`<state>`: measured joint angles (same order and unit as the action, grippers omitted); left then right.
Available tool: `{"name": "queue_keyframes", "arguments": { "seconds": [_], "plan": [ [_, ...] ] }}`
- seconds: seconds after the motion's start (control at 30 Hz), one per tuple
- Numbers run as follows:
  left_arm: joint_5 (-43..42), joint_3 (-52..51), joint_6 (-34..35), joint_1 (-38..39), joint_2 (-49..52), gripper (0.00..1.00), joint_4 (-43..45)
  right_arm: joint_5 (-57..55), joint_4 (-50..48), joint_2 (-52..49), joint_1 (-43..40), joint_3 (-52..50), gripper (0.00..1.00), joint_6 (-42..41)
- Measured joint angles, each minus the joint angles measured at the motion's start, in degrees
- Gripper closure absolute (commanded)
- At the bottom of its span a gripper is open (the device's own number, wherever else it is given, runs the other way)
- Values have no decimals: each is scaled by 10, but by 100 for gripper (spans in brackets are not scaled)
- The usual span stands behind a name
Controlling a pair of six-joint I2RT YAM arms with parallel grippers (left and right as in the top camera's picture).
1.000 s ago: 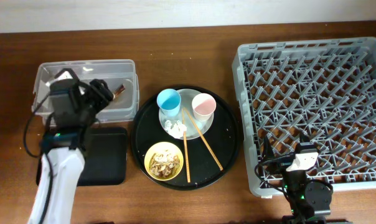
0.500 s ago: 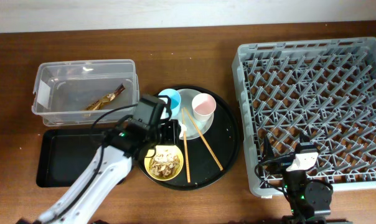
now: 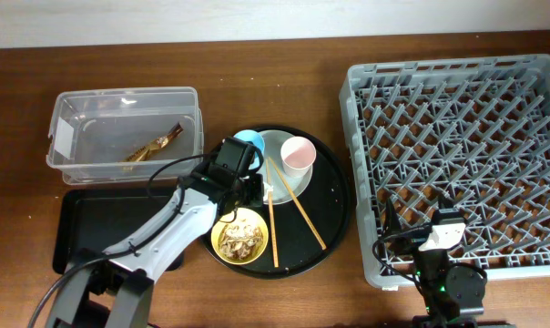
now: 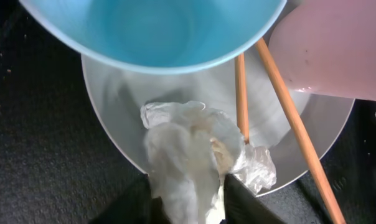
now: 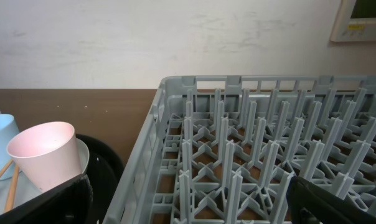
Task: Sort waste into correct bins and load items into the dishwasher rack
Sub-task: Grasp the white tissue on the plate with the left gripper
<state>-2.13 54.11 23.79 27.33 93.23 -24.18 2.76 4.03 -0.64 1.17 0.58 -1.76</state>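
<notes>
The crumpled white tissue (image 4: 182,149) lies on the pale round plate (image 4: 113,106) (image 3: 277,173), between the light blue cup (image 3: 248,141) and two wooden chopsticks (image 3: 273,219). My left gripper (image 3: 249,189) (image 4: 188,202) is down on the plate, its fingers closing on the tissue's near end. The pink cup (image 3: 297,153) stands on the plate. The yellow bowl (image 3: 239,235) holds beige food scraps. The brown-gold wrapper (image 3: 154,146) lies in the clear tub (image 3: 120,94). My right gripper (image 3: 436,239) (image 5: 188,208) is open and empty at the grey rack's (image 3: 457,155) front edge.
The plate, cups, bowl and chopsticks sit on a large round black tray (image 3: 334,205). The shallow black rectangular tray (image 3: 102,228) lies front left, partly under my left arm. The rack holds nothing.
My left arm swung from over the clear tub to the round tray and came down on the tissue, closing on it. The right arm has not moved.
</notes>
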Motion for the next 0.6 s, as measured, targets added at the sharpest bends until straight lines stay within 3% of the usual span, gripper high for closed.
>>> {"name": "queue_keyframes", "arguments": {
  "seconds": [0.47,0.53,0.6],
  "plan": [
    [2,0,0,7,1,68,-4,0,0,0,0,0,2,0],
    [2,0,0,12,10,75,-4,0,0,0,0,0,2,0],
    [2,0,-1,14,22,87,-4,0,0,0,0,0,2,0]
  ]
}}
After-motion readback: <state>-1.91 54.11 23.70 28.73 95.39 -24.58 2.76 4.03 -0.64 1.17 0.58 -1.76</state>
